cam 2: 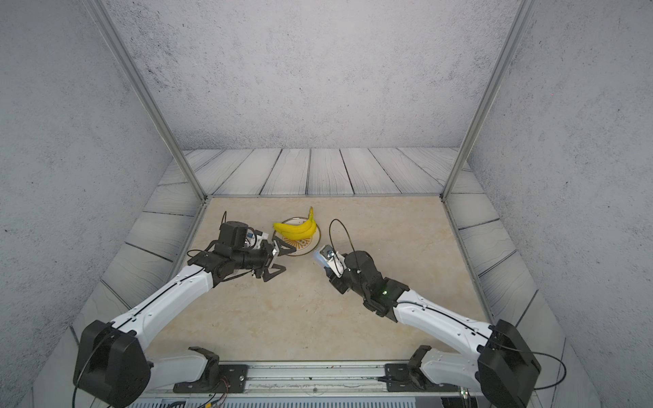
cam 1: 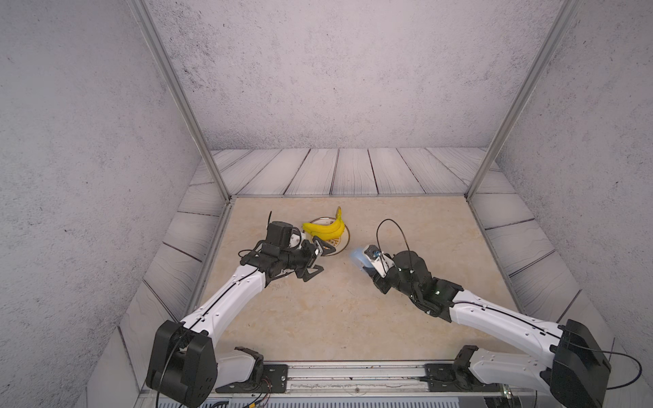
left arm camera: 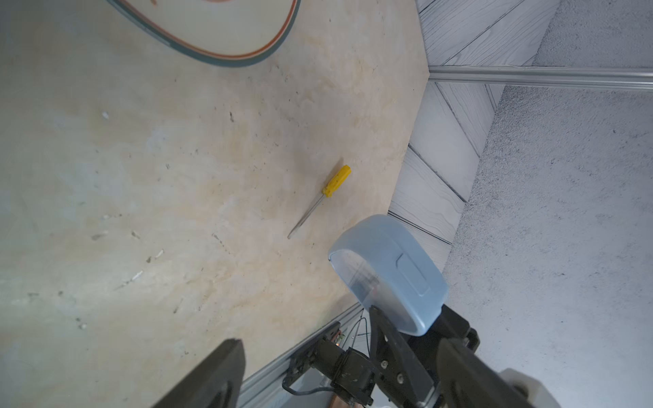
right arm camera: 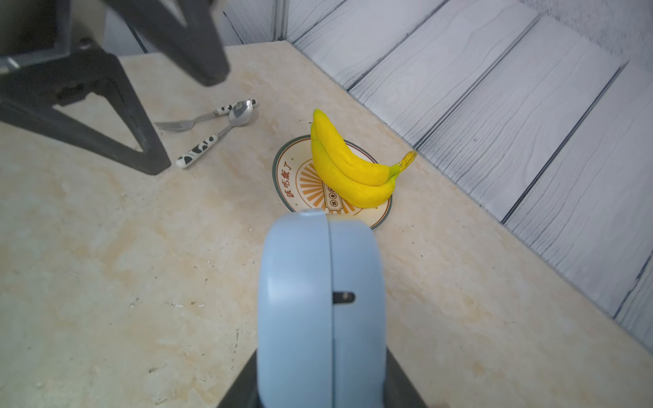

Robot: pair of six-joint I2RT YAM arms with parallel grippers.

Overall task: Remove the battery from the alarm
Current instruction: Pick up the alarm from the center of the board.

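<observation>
The light-blue alarm [cam 1: 357,257] is held off the table with my right gripper [cam 1: 367,269] shut on its lower part. In the right wrist view the alarm [right arm camera: 318,300] shows edge-on, with a small dark slot in its seam. From the left wrist view, the alarm [left arm camera: 388,268] shows its clear-covered dial and a closed rounded panel on its rim. My left gripper [cam 1: 319,260] is open and empty, left of the alarm and apart from it, beside the plate. Its fingers [right arm camera: 106,116] also show in the right wrist view. The battery is hidden.
A round plate [cam 1: 343,246] with yellow bananas [cam 1: 325,229] stands behind the two grippers. A yellow-handled screwdriver [left arm camera: 319,199] lies on the table beyond the alarm. A fork [right arm camera: 192,122] and a spoon [right arm camera: 219,132] lie near the back left. Walls enclose the table.
</observation>
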